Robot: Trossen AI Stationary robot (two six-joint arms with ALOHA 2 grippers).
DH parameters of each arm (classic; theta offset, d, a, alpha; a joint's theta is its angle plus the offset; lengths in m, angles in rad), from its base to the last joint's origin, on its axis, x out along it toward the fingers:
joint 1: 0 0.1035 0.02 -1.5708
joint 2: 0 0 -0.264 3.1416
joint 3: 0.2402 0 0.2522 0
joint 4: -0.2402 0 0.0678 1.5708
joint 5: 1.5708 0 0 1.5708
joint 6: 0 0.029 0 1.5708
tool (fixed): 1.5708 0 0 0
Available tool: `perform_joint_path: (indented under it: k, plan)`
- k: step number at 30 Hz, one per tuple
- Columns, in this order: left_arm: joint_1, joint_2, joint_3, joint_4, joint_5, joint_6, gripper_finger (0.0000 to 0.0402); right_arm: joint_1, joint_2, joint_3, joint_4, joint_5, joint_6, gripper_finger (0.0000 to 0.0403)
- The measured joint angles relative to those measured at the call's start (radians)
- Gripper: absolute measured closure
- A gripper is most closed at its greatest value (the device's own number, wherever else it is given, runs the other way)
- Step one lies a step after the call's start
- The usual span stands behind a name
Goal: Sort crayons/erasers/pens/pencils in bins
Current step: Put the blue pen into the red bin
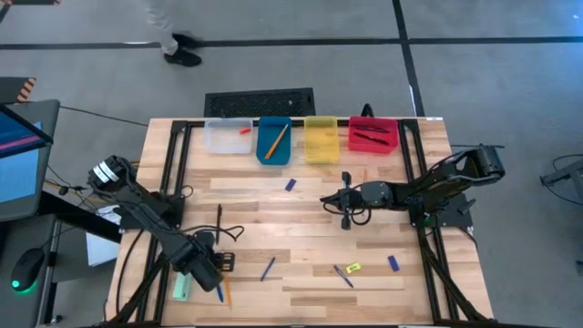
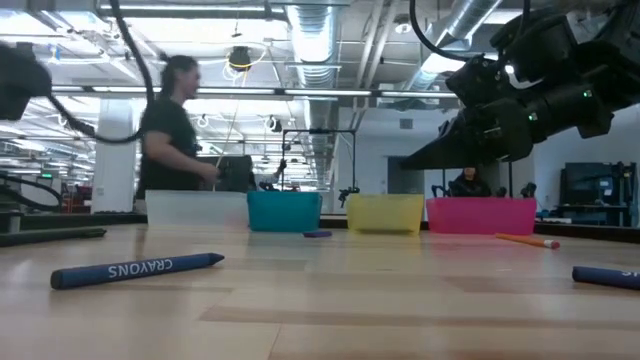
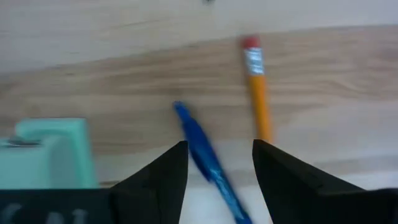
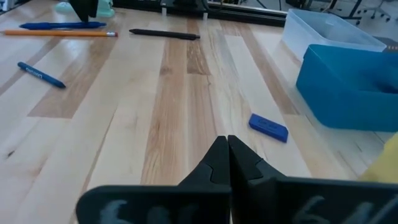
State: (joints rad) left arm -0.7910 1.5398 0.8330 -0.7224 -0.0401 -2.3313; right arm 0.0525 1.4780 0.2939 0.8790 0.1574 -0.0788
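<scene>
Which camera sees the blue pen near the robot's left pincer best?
The left wrist view: the blue pen lies large between the open left pincer's fingers, beside a pencil. The high view shows it as a tiny streak; the right wrist view shows it far off; the low view doesn't show it.

We see a robotics laboratory in a large open-plan industrial hall. In the low view, exposed ducts (image 2: 455, 30) and strip lights (image 2: 250, 92) run under an open ceiling, with workstations far behind the table — a person (image 2: 172, 125) walks past there, another sits at a monitor (image 2: 590, 183). The high view shows a wooden table (image 1: 301, 223) on a black metal frame (image 1: 178, 159), standing on a grey concrete floor (image 1: 492, 82) marked with dark tape lines, a screen (image 1: 20, 146) at left.
</scene>
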Motion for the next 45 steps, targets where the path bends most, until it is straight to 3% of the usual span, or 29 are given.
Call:
perform_joint_path:
  k: [12, 29, 35, 45]
  plan:
    - [0.007, -0.004, -0.095, 0.103, 0.024, 0.001, 0.025, -0.001, 0.0, 0.0, -0.004, 0.0, 0.0, 0.0401]
    - [0.01, -0.003, -0.102, 0.093, 0.036, 0.098, 0.0375, -0.001, 0.0, 0.0, -0.011, 0.0, 0.0, 0.0401]
    - [0.01, -0.017, -0.103, 0.087, 0.031, 0.136, 0.038, -0.001, 0.0, 0.0, -0.011, 0.0, 0.0, 0.0401]
    - [0.03, -0.163, -0.081, -0.134, -0.153, 0.235, 0.0384, -0.001, 0.0, 0.0, -0.011, 0.0, 0.0, 0.0401]
